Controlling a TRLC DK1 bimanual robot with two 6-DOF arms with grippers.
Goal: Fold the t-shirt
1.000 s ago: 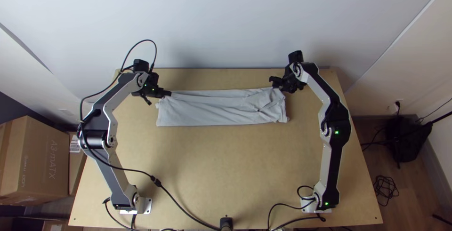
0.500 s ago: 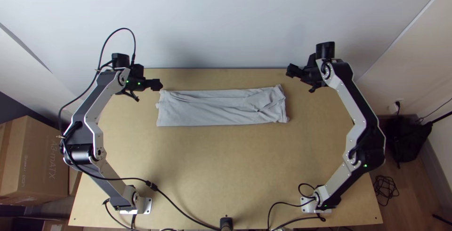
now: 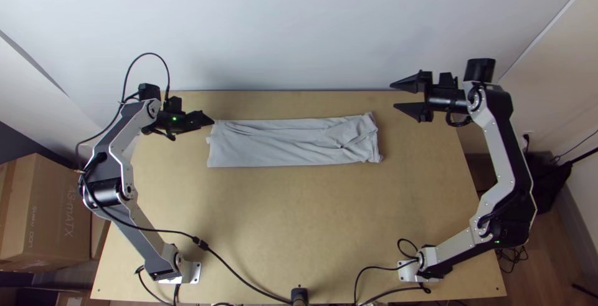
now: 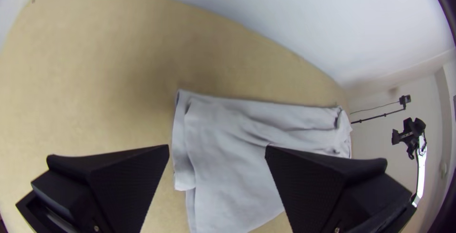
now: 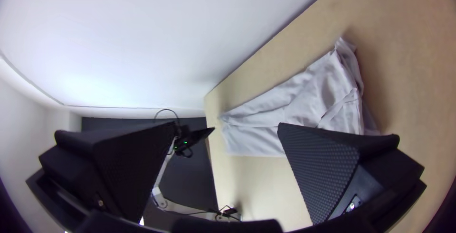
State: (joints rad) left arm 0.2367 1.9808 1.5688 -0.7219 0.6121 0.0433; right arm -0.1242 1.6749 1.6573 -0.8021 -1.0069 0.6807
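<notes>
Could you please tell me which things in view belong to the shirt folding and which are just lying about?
For the job: grey t-shirt, left gripper, right gripper, table.
Lying about: cardboard box beside the table, tangled cable on the floor.

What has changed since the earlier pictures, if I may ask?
The wide-fingered black right pincer has moved rightward, away from the grey cloth t-shirt, and spread open; the matching black left pincer has risen a little by its left end. The t-shirt stayed put, folded in a long strip.
</notes>
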